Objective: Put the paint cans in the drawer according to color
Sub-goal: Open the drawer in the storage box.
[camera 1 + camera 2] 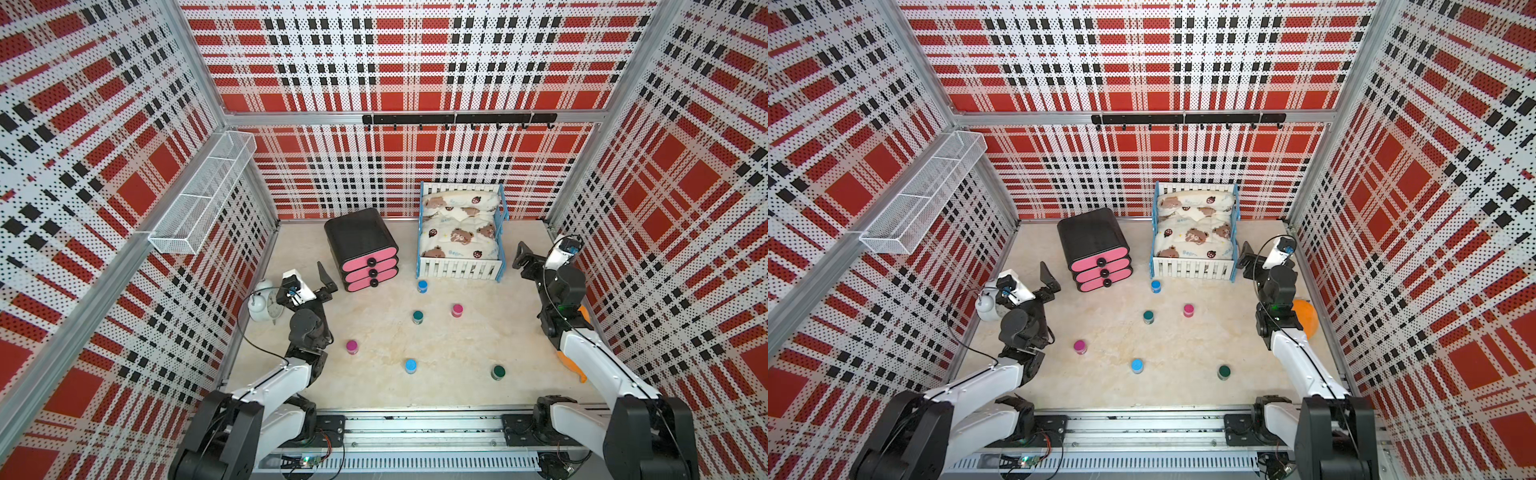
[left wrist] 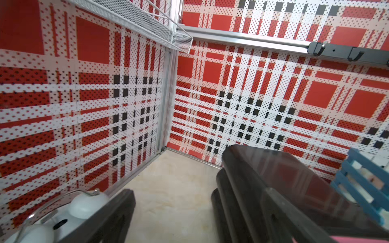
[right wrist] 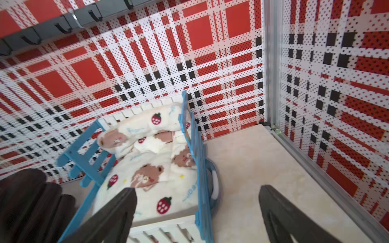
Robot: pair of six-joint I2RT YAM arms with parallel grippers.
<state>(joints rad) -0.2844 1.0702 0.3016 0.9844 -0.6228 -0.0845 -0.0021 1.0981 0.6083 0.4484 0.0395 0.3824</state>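
Observation:
The drawer (image 1: pixel 360 249), a black chest with three shut pink fronts, stands at the back left, also seen in the left wrist view (image 2: pixel 263 178). Several paint cans stand loose on the floor in both top views: blue (image 1: pixel 422 286), teal (image 1: pixel 418 316), pink (image 1: pixel 457 310), pink (image 1: pixel 352 346), blue (image 1: pixel 410 365) and dark green (image 1: pixel 498 372). My left gripper (image 1: pixel 309 276) hovers open just left of the chest, nothing between its fingers (image 2: pixel 117 210). My right gripper (image 1: pixel 540 249) is open and empty beside the bed's right side (image 3: pixel 197 195).
A white-and-blue toy bed (image 1: pixel 459 232) with bear bedding stands right of the chest. A white alarm clock (image 1: pixel 262 303) sits by the left arm. An orange object (image 1: pixel 575 365) lies under the right arm. A wire basket (image 1: pixel 203 195) and hook rail (image 1: pixel 457 119) hang on the walls.

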